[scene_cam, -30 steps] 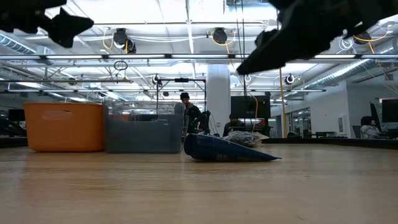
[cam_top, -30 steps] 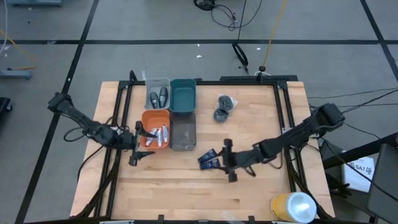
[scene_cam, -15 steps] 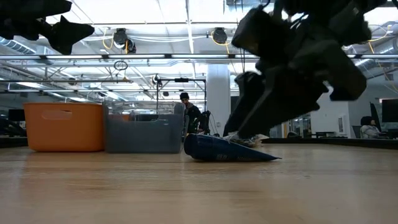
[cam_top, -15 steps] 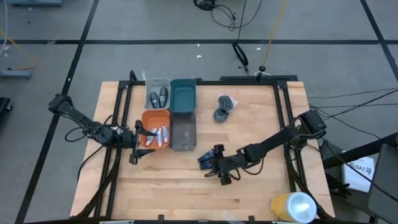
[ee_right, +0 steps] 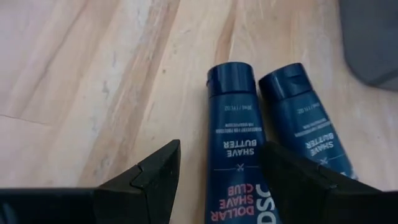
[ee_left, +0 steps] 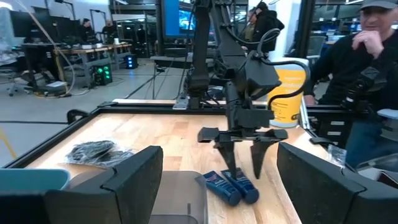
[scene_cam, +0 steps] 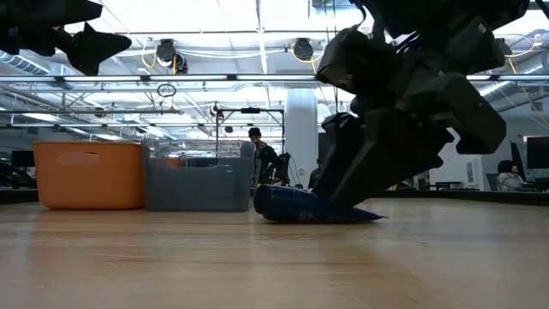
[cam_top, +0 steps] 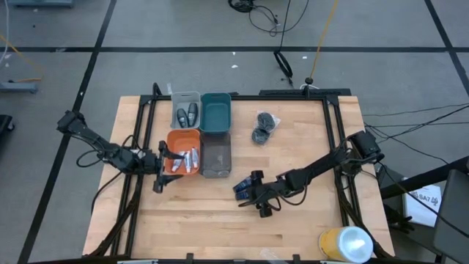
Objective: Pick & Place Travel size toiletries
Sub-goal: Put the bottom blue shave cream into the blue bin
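You are at the grasp approach for the two dark blue plastic shave-butter tubes [ee_right: 231,130], lying side by side and touching on the wooden table [cam_top: 308,220], near the clear rectangular bin [cam_top: 216,154]. The right tool [cam_top: 256,196] stands open and empty, its fingers [ee_right: 149,174] straddling the nearer tube. Next, lower and close on that tube only; its neighbour leaves little room on that side. Open table lies on the other side. The left tool [cam_top: 163,170] waits open beside the orange bin [cam_top: 173,136].
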Available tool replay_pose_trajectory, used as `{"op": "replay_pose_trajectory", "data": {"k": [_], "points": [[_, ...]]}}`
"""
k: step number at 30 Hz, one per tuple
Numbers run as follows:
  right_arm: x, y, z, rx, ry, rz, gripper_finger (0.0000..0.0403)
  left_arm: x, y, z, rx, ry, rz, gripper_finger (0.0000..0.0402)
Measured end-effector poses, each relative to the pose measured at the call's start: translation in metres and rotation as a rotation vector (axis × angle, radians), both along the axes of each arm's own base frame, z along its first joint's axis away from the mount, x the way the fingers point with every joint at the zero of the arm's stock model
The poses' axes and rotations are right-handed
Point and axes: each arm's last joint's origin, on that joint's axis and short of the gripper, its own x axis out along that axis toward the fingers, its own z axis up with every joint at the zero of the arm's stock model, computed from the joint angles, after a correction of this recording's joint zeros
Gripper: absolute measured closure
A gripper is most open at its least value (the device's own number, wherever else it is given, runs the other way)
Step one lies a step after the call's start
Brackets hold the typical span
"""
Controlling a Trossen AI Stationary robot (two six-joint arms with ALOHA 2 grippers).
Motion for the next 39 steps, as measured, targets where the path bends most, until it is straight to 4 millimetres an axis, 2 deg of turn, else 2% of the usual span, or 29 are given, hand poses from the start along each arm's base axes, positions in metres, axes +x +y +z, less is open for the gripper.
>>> {"op": "replay_pose_trajectory", "data": {"k": [19, 25, 39], "points": [[-0.011, -0.009, -0.012, 0.012, 0.19, -0.064, 0.0193, 0.0, 0.0, 0.0, -0.004, 0.001, 0.011, 0.0091], [-0.028, -0.01, -0.021, 0.006, 0.379, -0.15, 0.0193, 0.0, 0.0, 0.0, -0.008, 0.004, 0.01, 0.0091], [-0.062, -0.004, -0.027, -0.004, 0.687, -0.318, 0.0193, 0.0, 0.0, -0.001, -0.022, 0.01, 0.01, 0.0091]]}}
